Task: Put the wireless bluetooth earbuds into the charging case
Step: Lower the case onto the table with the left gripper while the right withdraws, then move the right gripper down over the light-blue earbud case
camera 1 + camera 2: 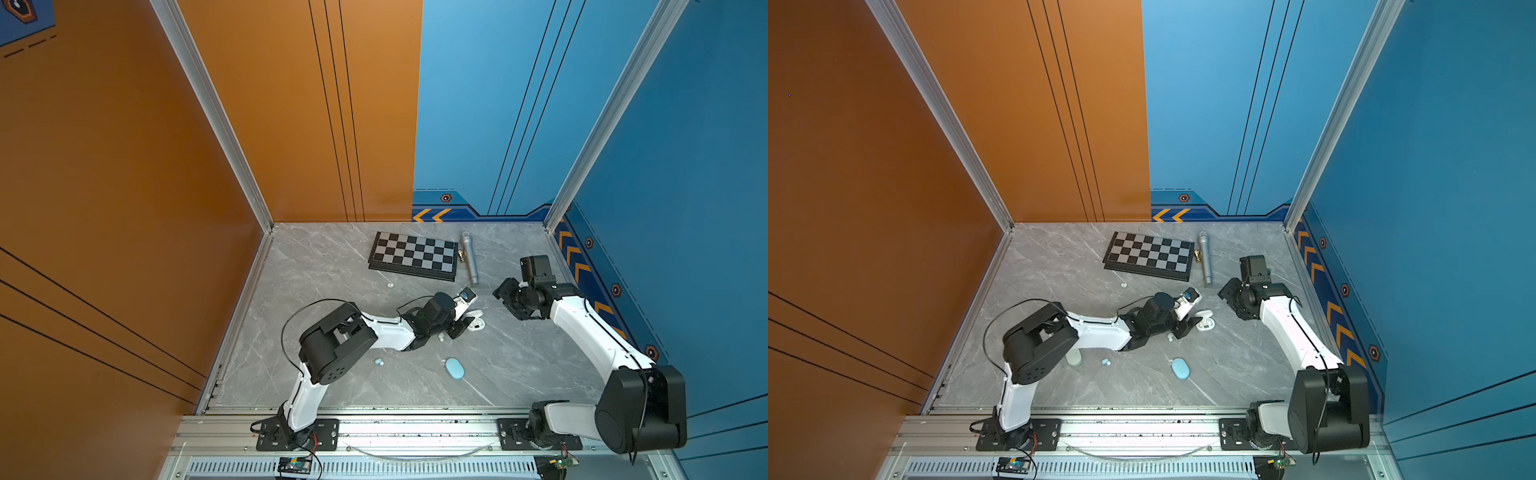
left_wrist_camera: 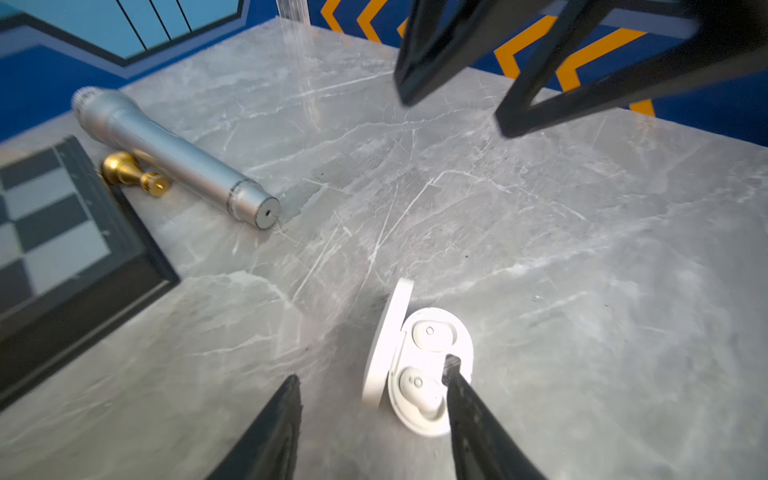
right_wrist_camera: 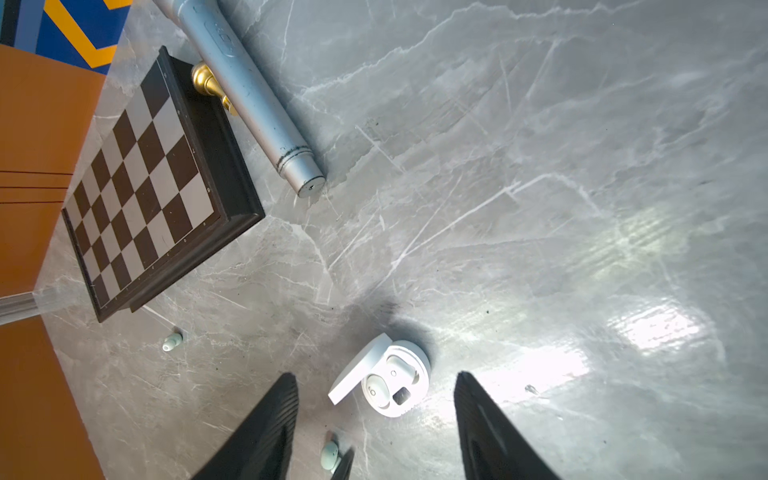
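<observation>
Chessboard [image 1: 413, 255] and microphone [image 1: 468, 259] beyond open case [image 1: 478, 325]

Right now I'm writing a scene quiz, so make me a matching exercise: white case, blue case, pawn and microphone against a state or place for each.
Things:
1. white case
2. blue case
3. pawn
4. microphone

States or places:
a. lid shut
b. silver, lying right of the board
c. lid open
d. gold, between board and microphone

Pairs: 1-c, 2-a, 3-d, 4-b
</observation>
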You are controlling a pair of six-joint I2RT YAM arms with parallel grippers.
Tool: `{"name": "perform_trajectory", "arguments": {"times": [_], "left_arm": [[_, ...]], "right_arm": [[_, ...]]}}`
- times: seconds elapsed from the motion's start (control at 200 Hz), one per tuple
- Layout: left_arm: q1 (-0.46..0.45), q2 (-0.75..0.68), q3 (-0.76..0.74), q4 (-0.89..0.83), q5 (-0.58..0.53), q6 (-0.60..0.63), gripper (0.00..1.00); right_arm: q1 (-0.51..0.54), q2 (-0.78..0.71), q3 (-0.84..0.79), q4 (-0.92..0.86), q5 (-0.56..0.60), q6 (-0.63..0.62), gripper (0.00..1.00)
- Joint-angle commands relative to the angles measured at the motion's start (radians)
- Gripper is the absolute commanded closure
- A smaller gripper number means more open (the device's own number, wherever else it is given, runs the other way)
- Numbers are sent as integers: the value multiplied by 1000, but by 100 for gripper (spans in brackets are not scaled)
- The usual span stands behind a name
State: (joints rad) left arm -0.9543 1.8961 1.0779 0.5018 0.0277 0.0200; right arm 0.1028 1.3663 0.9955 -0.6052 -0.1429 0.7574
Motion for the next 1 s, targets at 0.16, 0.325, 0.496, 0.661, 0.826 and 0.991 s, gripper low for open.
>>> {"name": "perform_trajectory", "arguments": {"times": [0.16, 0.325, 0.496, 0.661, 0.826, 0.991], "left_arm": [[60, -564, -2, -674, 99, -9, 1], [80, -786, -157, -794, 194, -169, 2], [72, -929, -269, -743, 66, -216, 2], [74, -991, -305, -737, -15, -244, 2], [74, -1027, -317, -772, -116, -286, 2], [79, -1070, -312, -824, -220, -341, 2]], "right_arm": [[90, 150, 110, -157, 106, -312, 15], [125, 237, 139, -174, 122, -343, 16], [144, 265, 131, -188, 127, -343, 19], [152, 250, 101, -215, 139, -357, 22], [154, 220, 59, -225, 142, -375, 22], [178, 165, 25, -227, 141, -411, 23]]}}
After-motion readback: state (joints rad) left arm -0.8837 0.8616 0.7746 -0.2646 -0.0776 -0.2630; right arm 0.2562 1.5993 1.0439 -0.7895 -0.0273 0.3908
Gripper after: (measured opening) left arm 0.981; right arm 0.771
